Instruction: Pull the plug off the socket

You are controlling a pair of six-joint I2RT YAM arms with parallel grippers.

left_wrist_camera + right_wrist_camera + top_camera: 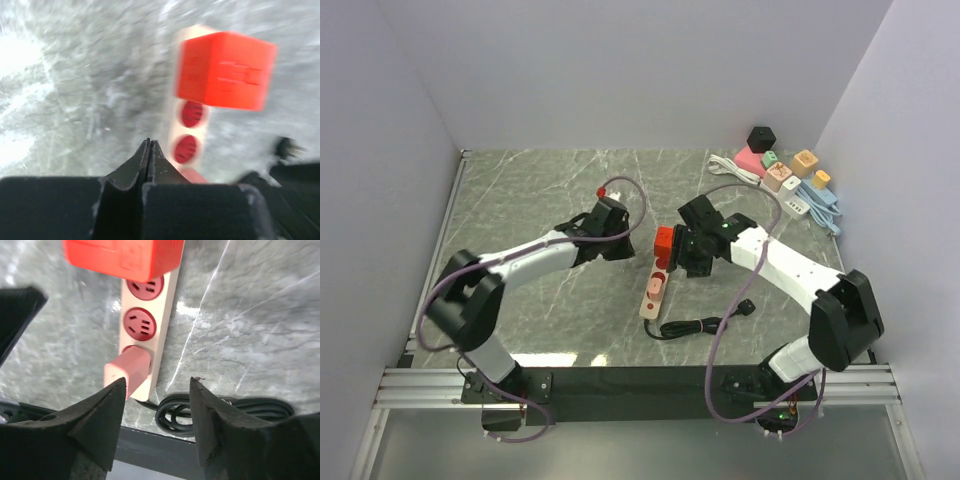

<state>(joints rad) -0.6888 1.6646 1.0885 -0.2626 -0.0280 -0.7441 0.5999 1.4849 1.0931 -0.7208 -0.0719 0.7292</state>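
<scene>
A beige power strip (651, 296) lies mid-table. A red cube plug (665, 243) sits in its far end and a smaller pink plug (657, 285) in a nearer socket. My left gripper (634, 243) is shut and empty, just left of the red cube. In the left wrist view its tips (149, 143) are beside the strip (186, 131), below the red cube (225, 70). My right gripper (684, 262) is open just right of the strip. In the right wrist view (157, 385) its left finger (107, 405) is next to the pink plug (127, 371); the red cube (125, 257) is at the top.
The strip's black cable (695, 326) coils near the front edge and ends in a black plug (748, 307); the coil also shows in the right wrist view (175, 414). Small coloured chargers and blocks (775, 165) and a blue cable (823, 205) lie at the back right.
</scene>
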